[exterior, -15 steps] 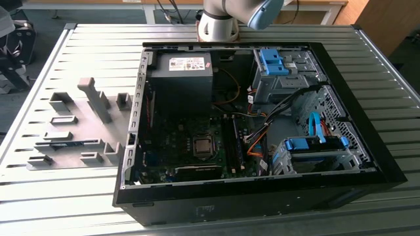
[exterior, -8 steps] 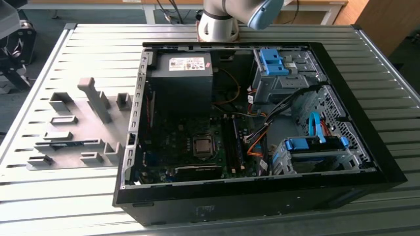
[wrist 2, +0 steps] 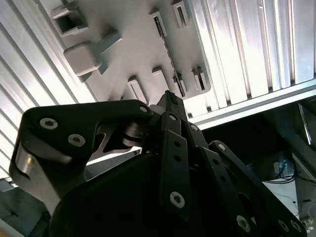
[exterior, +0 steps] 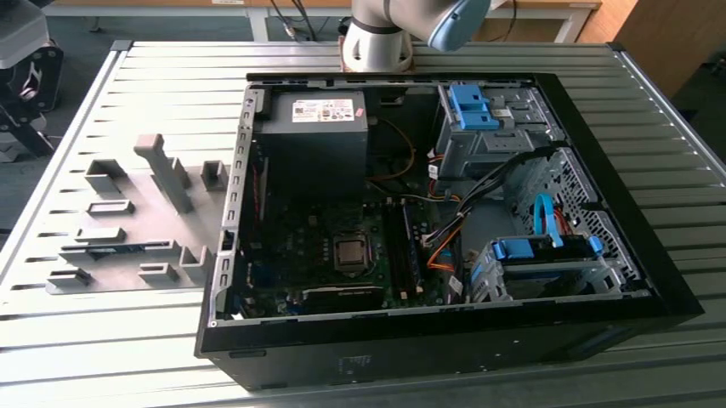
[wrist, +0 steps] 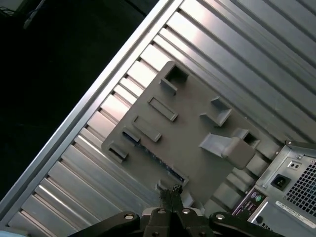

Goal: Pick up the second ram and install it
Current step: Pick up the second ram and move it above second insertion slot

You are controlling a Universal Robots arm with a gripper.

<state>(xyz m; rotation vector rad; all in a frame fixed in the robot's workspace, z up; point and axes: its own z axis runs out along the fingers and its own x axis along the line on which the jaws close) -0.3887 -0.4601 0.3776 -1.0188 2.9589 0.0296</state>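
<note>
Claw (wrist: 172, 189) closed above second ram (wrist: 157, 159).

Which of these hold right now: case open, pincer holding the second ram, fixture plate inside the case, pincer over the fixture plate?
1. The computer case is open, with its board exposed. True.
2. The pincer holds the second ram. False: it is shut on nothing, and the ram lies in the fixture plate.
3. The fixture plate sits inside the case. False: it lies on the slatted table, beside the case on the exterior view's left.
4. The pincer hangs over the fixture plate. True, in both wrist views.
</note>
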